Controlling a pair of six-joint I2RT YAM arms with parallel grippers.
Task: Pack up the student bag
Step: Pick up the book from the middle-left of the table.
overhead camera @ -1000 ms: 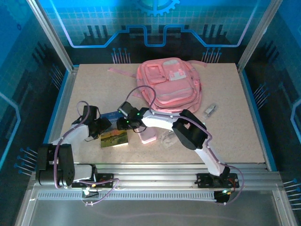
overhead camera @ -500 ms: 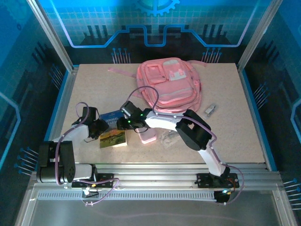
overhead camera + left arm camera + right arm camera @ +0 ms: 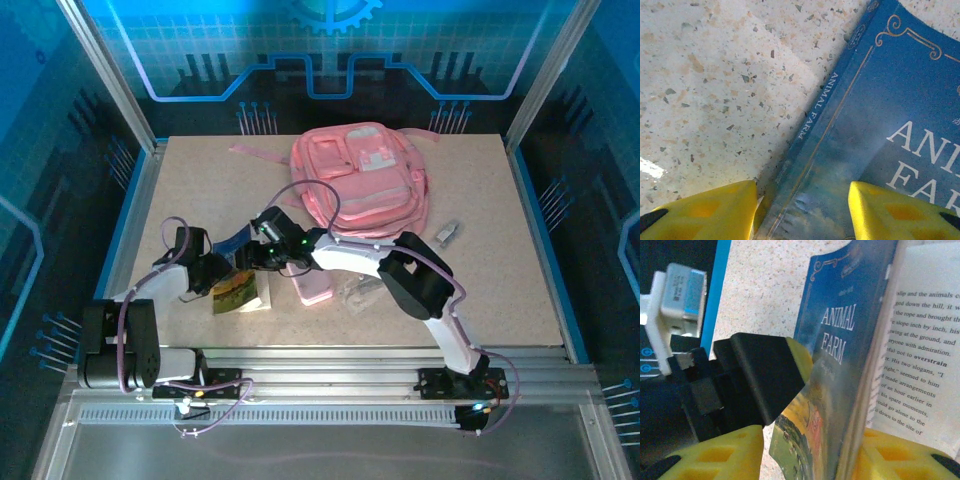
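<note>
The pink student bag [image 3: 360,185] lies flat at the back of the table, away from both grippers. A paperback book [image 3: 238,293], blue and green with "Animal Farm" on its cover [image 3: 832,340], lies at the front left with its cover and some pages lifted. My left gripper [image 3: 222,272] straddles its spine edge [image 3: 802,210]. One yellow pad [image 3: 890,210] is on the front cover and the other is at the back by the spine. My right gripper [image 3: 255,262] stands open around the raised cover [image 3: 807,455], with a gap at its left finger. Printed pages show beside its right finger.
A flat pink pencil case [image 3: 315,288] lies just right of the book under the right arm, with a clear plastic item [image 3: 358,292] beside it. A small pale object [image 3: 447,234] sits to the right of the bag. Bare tabletop [image 3: 190,190] stretches behind the left arm.
The book lay flat and now has its cover and some pages lifted. My right gripper has shifted left onto it, and my left jaws have narrowed around its spine edge.
</note>
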